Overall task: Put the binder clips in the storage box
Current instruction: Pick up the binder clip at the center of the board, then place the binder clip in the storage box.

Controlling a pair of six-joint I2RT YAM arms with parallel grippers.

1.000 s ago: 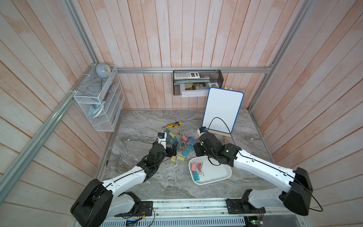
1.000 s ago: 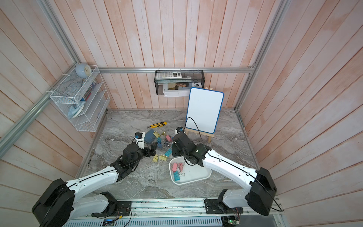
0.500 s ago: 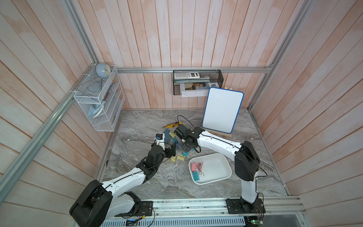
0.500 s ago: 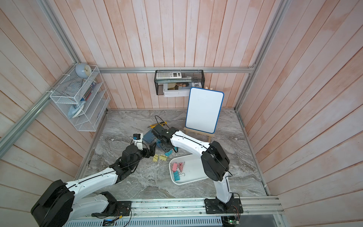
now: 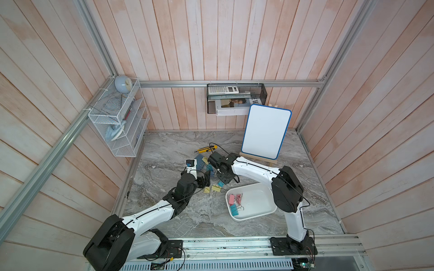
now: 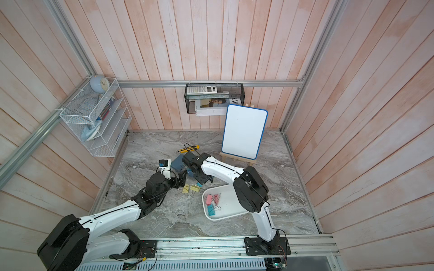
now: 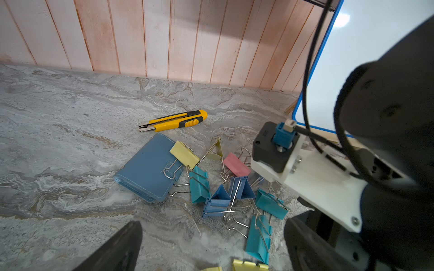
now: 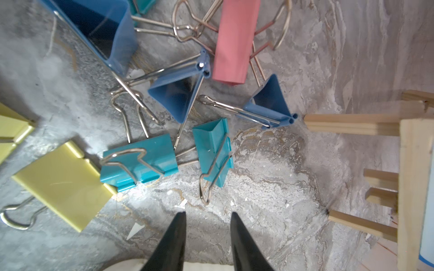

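Observation:
Loose binder clips [image 5: 211, 167] in teal, blue, pink and yellow lie in a pile mid-table, with two yellow ones [image 6: 190, 188] nearer the front. Pink and teal clips [image 5: 234, 203] lie in the white storage box [image 5: 270, 211]. My right gripper [image 8: 207, 214] points down at the pile's edge, jaws a narrow gap apart with bare table between them, just short of a teal clip [image 8: 213, 152]. My left gripper [image 7: 211, 234] stands wide open and well above the table beside the pile, empty, with a teal clip [image 7: 258, 237] and a blue clip [image 7: 217, 201] in front of it.
A blue-grey pad [image 7: 150, 169] lies under a yellow clip [image 7: 184, 153]. Behind it is a yellow utility knife [image 7: 173, 120]. A whiteboard [image 5: 266, 131] on a wooden easel [image 8: 375, 126] stands close behind my right gripper. A wire rack [image 5: 117, 122] and a mesh basket [image 5: 236, 98] hang on the walls.
My right arm swung from beside the storage box back and left to the clip pile, then settled low over it. My left arm has barely moved and stays open.

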